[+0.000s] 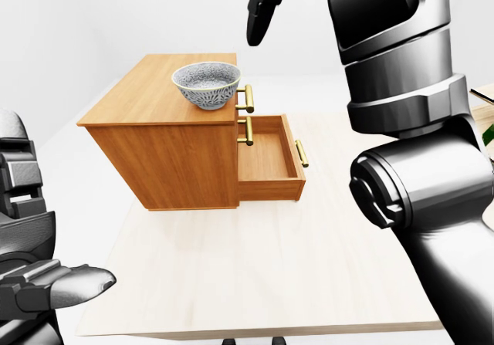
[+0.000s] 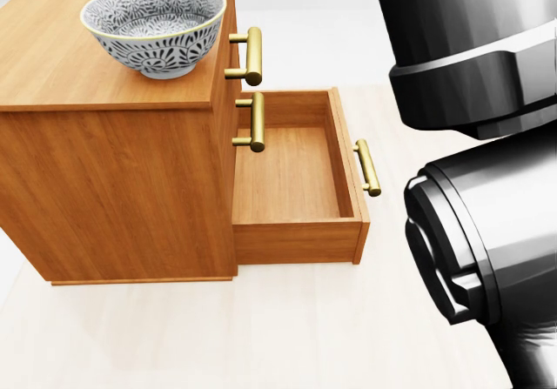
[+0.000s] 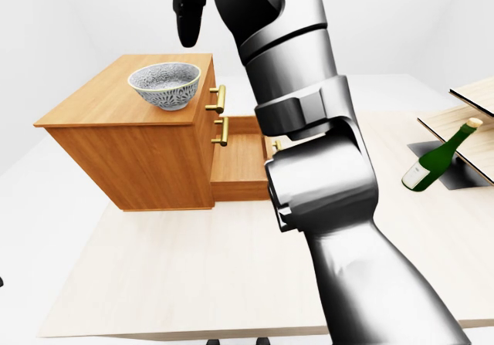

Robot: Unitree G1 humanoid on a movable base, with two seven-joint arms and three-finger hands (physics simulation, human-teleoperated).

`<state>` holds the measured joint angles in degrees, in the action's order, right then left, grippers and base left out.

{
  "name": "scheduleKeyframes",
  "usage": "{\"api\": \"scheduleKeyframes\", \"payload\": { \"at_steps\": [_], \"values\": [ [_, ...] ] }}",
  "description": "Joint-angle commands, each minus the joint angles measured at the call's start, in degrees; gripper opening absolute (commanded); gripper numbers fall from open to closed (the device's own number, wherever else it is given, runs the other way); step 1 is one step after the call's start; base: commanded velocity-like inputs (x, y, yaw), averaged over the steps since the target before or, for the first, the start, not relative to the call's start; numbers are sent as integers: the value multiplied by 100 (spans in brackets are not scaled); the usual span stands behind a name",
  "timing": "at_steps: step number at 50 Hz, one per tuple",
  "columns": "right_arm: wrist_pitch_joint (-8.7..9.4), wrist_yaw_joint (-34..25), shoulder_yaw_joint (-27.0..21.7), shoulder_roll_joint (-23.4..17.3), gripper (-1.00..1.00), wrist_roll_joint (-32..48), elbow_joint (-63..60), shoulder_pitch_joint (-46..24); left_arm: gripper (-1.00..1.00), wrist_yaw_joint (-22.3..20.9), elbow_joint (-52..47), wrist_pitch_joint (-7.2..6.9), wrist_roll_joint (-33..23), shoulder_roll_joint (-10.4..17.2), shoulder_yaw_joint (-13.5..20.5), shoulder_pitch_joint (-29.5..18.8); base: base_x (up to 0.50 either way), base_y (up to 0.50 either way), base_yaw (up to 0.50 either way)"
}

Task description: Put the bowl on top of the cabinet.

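A white bowl (image 1: 206,85) with a dark blue pattern stands upright on the top of the wooden cabinet (image 1: 147,98), near its right edge above the brass handles. My right hand (image 1: 256,30) hangs above and a little to the right of the bowl. Its dark fingers point straight down, open, and touch nothing. My right arm (image 1: 417,175) fills the right side of the left-eye view. My left hand (image 1: 81,283) sits low at the bottom left, far from the cabinet, open and empty.
The cabinet's lower drawer (image 2: 291,176) is pulled out to the right and holds nothing. The cabinet stands on a pale wooden table (image 1: 255,283). A green bottle (image 3: 436,158) stands far to the right beside a dark recess.
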<state>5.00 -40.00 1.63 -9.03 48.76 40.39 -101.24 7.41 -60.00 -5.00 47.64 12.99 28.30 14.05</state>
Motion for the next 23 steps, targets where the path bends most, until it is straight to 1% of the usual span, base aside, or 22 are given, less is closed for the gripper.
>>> {"api": "scheduleKeyframes", "payload": {
  "at_steps": [1, 2, 3, 4, 5, 6, 7, 8, 10, 12, 13, 15, 19, 21, 23],
  "values": [
    [0, 0, -106, -340, 100, 168, -992, 58, 100, 24, 78, 0, -276, -155, -140, -209, 0, 0, 0],
    [0, 0, -110, -395, 100, 227, -1073, 94, 100, -30, 41, 0, -333, -249, -97, -294, 0, 0, 0],
    [0, 0, -138, -438, 100, 251, -1165, 140, 100, 10, 11, 0, -127, -160, 54, -270, 0, 0, 0],
    [0, 0, -136, -441, 100, 254, -1189, 151, 100, 50, 3, 0, -54, -114, 89, -266, 0, 0, 0],
    [0, 0, -212, -538, 100, 304, -1468, 270, 100, 197, 1, 0, 359, 192, 268, -83, 0, 0, 0],
    [0, 0, -231, -582, 100, 333, -1660, 363, 100, 358, 0, 0, 566, 405, 286, 16, 0, 0, 0],
    [0, 0, -256, -619, 100, 351, -1836, 446, 100, 480, 0, 0, 630, 528, 227, 52, 0, 0, 0],
    [0, 0, -290, -647, 100, 353, -2000, 521, 100, 552, 0, 0, 588, 554, 134, 20, 0, 0, 0],
    [0, 0, -310, -768, 100, 474, -2521, 878, 100, 608, 0, 0, 464, 510, 16, -87, 0, 0, 0],
    [0, 0, -360, -822, 100, 527, -2826, 1113, 100, 546, 0, 0, 309, 382, -33, -188, 0, 0, 0],
    [0, 0, -447, -832, 100, 500, -3080, 1308, 100, 484, 0, 0, 187, 273, -62, -256, 0, 0, 0],
    [0, 0, -435, -903, 100, 512, -3352, 1543, 100, 351, 0, 0, 71, 134, -30, -305, 0, 0, 0],
    [0, 0, -524, -1035, 100, 436, -3882, 1965, 100, 155, 0, 0, -94, -60, 11, -347, 0, 0, 0],
    [0, 0, -478, -1149, 100, 564, -4174, 2403, 100, 57, 0, 0, -207, -159, -6, -353, 0, 0, 0],
    [0, 0, -576, -1110, 100, 546, -4260, 2594, 100, -49, 0, 0, -312, -237, -14, -332, 0, 0, 0]
  ]
}}
